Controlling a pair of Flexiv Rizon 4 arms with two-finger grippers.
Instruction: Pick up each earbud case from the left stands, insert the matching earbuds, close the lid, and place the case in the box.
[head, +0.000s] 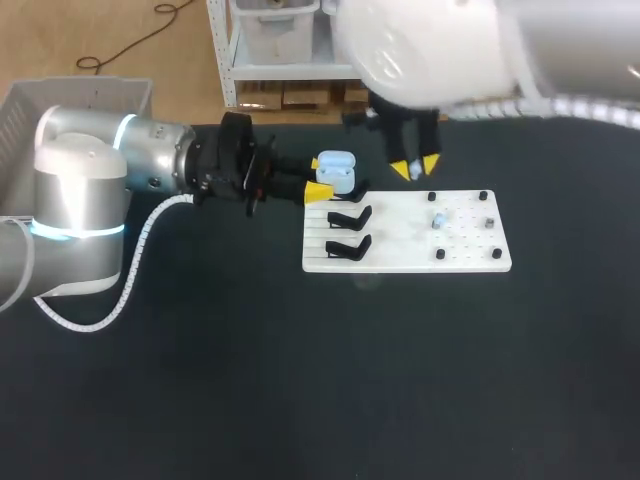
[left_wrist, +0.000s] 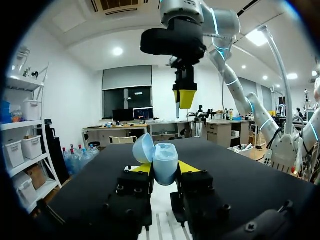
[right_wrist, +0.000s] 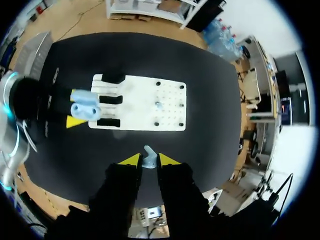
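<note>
Black table: one pale-blue earbud case, lid open, clamped in left gripper at the white board's stand end. Right gripper is raised just to the case's right, jaws narrow on one earbud. One more earbud on the board, three black stands, one grey box

The counter is a dark, matt surface with a single item lying directly on it. This is a white rectangular board, lying flat toward the far side and somewhat right of the middle, its long edges running across the counter. The board carries black stands along its left end and four black pegs set around a perforated field at its right end.
</note>
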